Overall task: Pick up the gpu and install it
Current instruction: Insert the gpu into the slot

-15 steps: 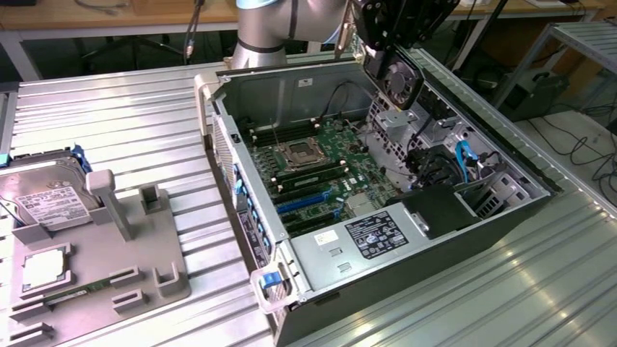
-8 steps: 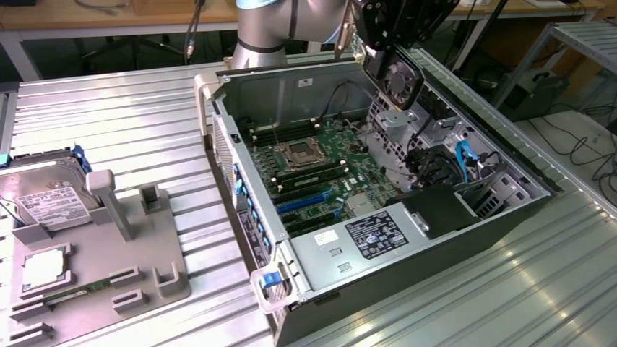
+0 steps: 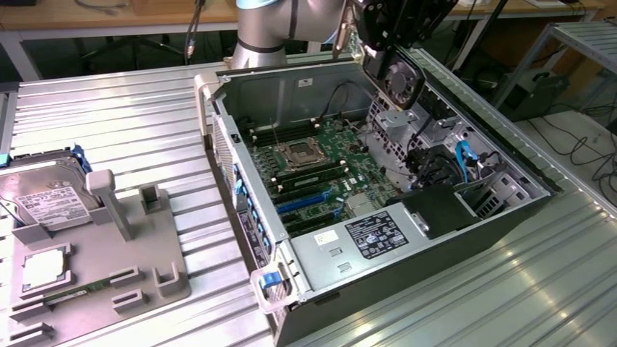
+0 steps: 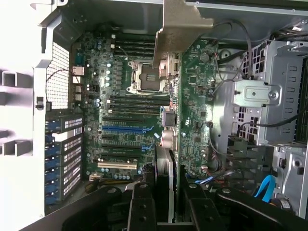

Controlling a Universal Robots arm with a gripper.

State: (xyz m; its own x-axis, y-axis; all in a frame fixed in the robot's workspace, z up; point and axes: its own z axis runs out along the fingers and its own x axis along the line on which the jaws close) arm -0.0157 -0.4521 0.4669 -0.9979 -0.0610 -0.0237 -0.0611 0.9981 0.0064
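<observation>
The gpu (image 3: pixel 400 74) hangs edge-down above the open computer case (image 3: pixel 328 249), its round fan facing the exterior view's front. My gripper (image 3: pixel 391 32) is shut on its upper edge, over the case's far right part. In the wrist view the gpu (image 4: pixel 174 120) appears edge-on between my black fingers (image 4: pixel 142 204), its silver bracket (image 4: pixel 183 26) at the far end. It hovers over the green motherboard (image 4: pixel 115 96), beside the blue expansion slots (image 4: pixel 125 129) and apart from them.
Inside the case sit the CPU socket (image 3: pixel 294 153), the drive cage (image 3: pixel 453 170) with blue cables, and a black power supply cover (image 3: pixel 438 210). On the exterior view's left, a grey fixture (image 3: pixel 126 246) holds a silver hard drive (image 3: pixel 48 199). The table (image 3: pixel 126 116) is ribbed metal.
</observation>
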